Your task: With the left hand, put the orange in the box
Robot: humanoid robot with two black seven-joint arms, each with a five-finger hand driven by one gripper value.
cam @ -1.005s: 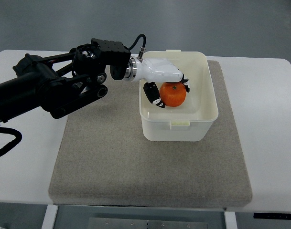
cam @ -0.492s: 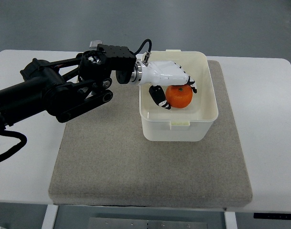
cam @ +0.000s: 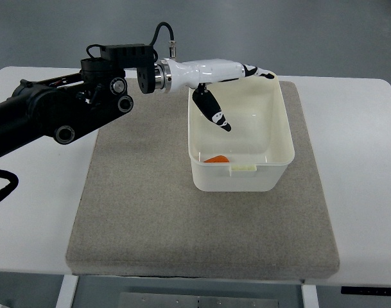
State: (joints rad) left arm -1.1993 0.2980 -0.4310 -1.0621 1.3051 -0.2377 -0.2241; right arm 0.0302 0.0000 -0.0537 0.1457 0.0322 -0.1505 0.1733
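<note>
The orange (cam: 216, 159) lies inside the white box (cam: 280, 115), against its near wall; only a thin orange sliver shows above the rim. My left hand (cam: 243, 96) is raised over the box's far left part, fingers stretched flat toward the right and thumb pointing down, holding nothing. Its black arm (cam: 60, 112) comes in from the left edge. The hand is apart from the orange.
The box stands at the far right of a grey felt mat (cam: 150, 212) that covers most of the white table (cam: 362, 167). The right arm is out of view.
The left hand let go of the orange, spread out and lifted up and back. The orange dropped to the box's near wall.
</note>
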